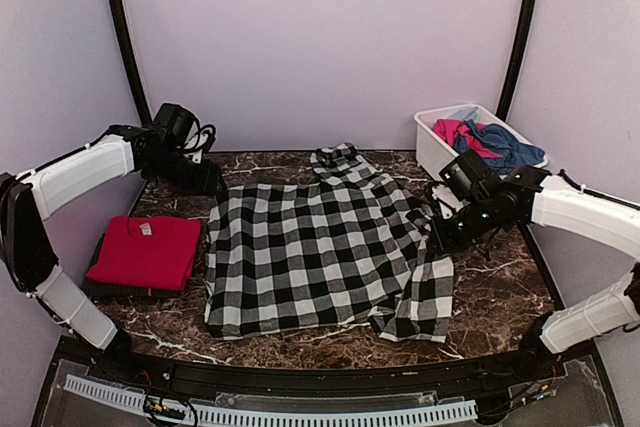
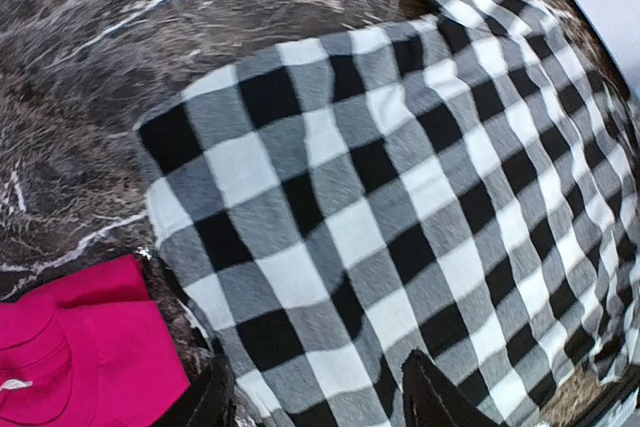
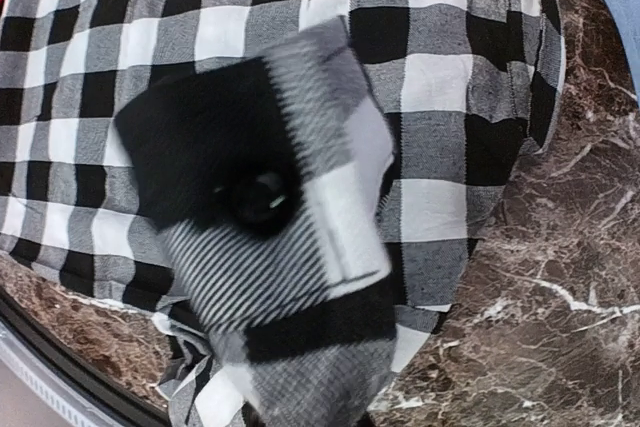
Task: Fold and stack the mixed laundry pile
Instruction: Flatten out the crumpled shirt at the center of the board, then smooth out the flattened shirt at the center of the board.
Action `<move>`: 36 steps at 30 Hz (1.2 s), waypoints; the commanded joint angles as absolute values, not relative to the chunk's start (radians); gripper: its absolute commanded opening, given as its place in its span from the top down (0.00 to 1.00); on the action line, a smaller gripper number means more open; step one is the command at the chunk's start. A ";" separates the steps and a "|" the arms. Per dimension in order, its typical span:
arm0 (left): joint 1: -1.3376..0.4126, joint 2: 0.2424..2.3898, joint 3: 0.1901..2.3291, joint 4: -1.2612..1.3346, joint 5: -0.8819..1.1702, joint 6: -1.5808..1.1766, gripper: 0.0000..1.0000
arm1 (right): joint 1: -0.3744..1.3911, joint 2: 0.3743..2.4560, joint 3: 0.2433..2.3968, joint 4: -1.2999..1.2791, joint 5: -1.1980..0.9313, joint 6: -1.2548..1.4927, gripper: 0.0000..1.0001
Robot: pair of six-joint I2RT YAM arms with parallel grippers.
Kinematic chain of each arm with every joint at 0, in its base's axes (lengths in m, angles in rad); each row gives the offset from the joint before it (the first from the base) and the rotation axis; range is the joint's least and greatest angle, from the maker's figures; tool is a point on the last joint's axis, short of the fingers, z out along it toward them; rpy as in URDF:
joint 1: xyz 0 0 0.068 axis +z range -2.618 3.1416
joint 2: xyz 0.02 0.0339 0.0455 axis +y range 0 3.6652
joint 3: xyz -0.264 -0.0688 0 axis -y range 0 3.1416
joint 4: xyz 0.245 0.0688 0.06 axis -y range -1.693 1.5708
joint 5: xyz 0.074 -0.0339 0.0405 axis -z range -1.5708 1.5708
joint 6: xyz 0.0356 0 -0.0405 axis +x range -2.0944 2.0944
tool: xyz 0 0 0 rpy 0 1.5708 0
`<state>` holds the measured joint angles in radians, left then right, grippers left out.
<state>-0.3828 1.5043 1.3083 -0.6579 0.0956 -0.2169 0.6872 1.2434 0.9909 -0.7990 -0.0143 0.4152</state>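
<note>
A black-and-white checked garment [image 1: 320, 257] lies spread flat across the middle of the marble table. My left gripper [image 1: 212, 185] hovers at its far left corner, open. In the left wrist view its two dark fingertips [image 2: 440, 397] stand wide apart over the checked garment [image 2: 400, 177], with nothing between them. My right gripper [image 1: 447, 232] is at the garment's right edge, shut on it. In the right wrist view a buttoned cuff of the checked garment [image 3: 290, 237] is raised close to the camera and hides the fingers. A folded red tee [image 1: 145, 252] lies at the left.
A white tub [image 1: 432, 152] stands at the back right, holding a pink piece [image 1: 452, 130] and a blue piece [image 1: 500, 144]. The red tee [image 2: 70, 347] lies just left of my left fingers. The table's curved front edge [image 1: 320, 372] runs along the near side.
</note>
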 commanded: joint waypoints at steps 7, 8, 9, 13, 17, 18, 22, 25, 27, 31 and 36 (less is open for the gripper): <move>-0.110 1.669 1.297 -0.549 0.208 -0.407 0.46 | 0.672 1.207 1.064 -0.804 0.080 0.333 0.26; -0.094 1.680 1.296 -0.537 0.235 -0.413 0.47 | 0.673 1.189 1.086 -0.791 0.055 0.305 0.24; -0.066 1.703 1.297 -0.529 0.257 -0.410 0.50 | 0.677 1.173 1.103 -0.772 -0.022 0.265 0.24; -0.034 1.781 1.332 -0.516 0.284 -0.364 0.60 | 0.748 1.191 1.128 -0.657 -0.201 0.180 0.32; -0.032 1.879 1.398 -0.542 0.347 -0.315 0.69 | 0.894 1.308 1.164 -0.587 -0.268 0.092 0.45; -0.031 1.906 1.418 -0.551 0.351 -0.309 0.70 | 0.928 1.346 1.185 -0.572 -0.276 0.073 0.47; -0.032 1.971 1.477 -0.590 0.364 -0.286 0.70 | 1.086 1.555 1.293 -0.473 -0.262 0.007 0.56; -0.031 1.980 1.491 -0.606 0.362 -0.274 0.70 | 1.149 1.687 1.383 -0.446 -0.254 -0.046 0.59; -0.031 1.980 1.486 -0.607 0.369 -0.272 0.72 | 1.187 1.783 1.451 -0.447 -0.261 -0.079 0.60; -0.031 1.984 1.458 -0.585 0.408 -0.264 0.74 | 1.240 1.910 1.563 -0.461 -0.276 -0.123 0.61; -0.031 2.004 1.464 -0.584 0.441 -0.253 0.74 | 1.280 2.020 1.649 -0.475 -0.301 -0.165 0.62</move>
